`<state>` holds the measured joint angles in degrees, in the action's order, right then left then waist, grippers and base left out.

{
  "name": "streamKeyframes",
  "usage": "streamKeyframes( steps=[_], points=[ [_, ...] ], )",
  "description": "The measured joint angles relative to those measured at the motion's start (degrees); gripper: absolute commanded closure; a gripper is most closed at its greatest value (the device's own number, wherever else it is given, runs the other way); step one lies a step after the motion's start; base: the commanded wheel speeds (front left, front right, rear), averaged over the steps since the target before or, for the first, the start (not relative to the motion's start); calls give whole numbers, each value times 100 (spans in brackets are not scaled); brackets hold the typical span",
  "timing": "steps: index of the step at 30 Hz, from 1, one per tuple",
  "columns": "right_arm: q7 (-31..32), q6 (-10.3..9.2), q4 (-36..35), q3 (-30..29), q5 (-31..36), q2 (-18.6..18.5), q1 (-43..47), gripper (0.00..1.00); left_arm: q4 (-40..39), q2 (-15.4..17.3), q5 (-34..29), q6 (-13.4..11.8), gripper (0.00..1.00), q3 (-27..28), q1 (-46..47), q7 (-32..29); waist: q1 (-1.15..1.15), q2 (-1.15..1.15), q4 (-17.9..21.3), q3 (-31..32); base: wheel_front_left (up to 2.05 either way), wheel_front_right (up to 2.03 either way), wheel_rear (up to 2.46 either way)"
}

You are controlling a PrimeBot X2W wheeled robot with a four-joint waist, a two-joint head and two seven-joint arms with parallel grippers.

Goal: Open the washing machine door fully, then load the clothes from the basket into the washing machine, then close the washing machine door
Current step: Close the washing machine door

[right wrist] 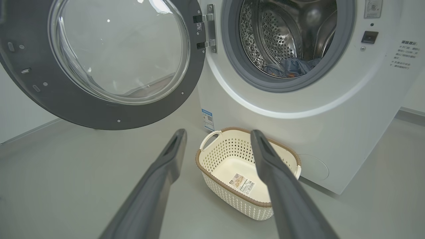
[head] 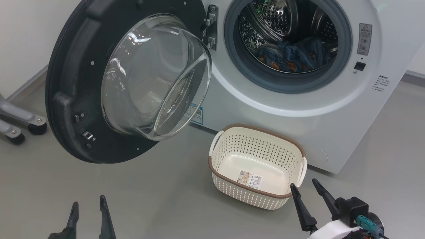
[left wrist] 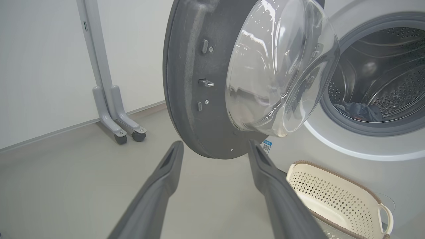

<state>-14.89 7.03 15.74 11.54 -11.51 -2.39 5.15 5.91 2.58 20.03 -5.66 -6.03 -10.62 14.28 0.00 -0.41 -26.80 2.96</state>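
The washing machine (head: 298, 109) stands with its door (head: 83, 99) swung wide open to the left, glass bowl bulging toward me. Blue clothes (head: 292, 56) lie low in the steel drum, seen also in the right wrist view (right wrist: 294, 66) and the left wrist view (left wrist: 358, 111). The cream basket (head: 257, 166) sits on the floor before the machine with nothing in it but a label. My left gripper (head: 88, 202) is open at the lower left, below the door. Just right of the basket's near corner, my right gripper (head: 303, 187) is open and holds nothing.
A grey wheeled stand (head: 20, 122) sits by the wall left of the door, its legs on castors (left wrist: 126, 136). Grey floor (head: 166, 192) stretches between my grippers and the machine. The door's edge overhangs the floor on the left.
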Motion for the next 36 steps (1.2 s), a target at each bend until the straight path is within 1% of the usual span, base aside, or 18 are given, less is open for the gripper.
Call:
streamKeyframes(
  steps=[29, 30, 31, 32, 33, 36],
  points=[
    [0, 0, 16, 110, 2, -1, -9, 0, -87, 0, 20, -19, 0, 44, -5, 0, 0, 0, -134, -81, 0, 0, 0],
    [0, 0, 19, 113, 2, -2, -10, 0, -90, 0, 67, -19, 22, 56, -6, 0, 0, 0, -137, -83, 0, 0, 0],
    [0, 0, 22, 119, 2, -2, -15, 0, -90, 0, 136, -19, 76, 68, -8, 0, 0, 0, -139, -86, 0, 0, 0],
    [0, 0, 26, 122, 2, -3, -24, 0, -90, 0, 225, -21, 96, 85, -9, 0, 0, 0, -141, -88, 0, 0, 0],
    [0, 0, 26, 123, 2, -3, -32, 0, -91, 0, 344, -26, 100, 111, -12, 0, 0, 0, -143, -90, 0, 0, 0],
    [0, 0, 35, 125, 2, -3, -40, 0, -101, 0, 608, -47, 100, 200, -21, 0, 0, 0, -150, -98, 0, 0, 0]
  ],
)
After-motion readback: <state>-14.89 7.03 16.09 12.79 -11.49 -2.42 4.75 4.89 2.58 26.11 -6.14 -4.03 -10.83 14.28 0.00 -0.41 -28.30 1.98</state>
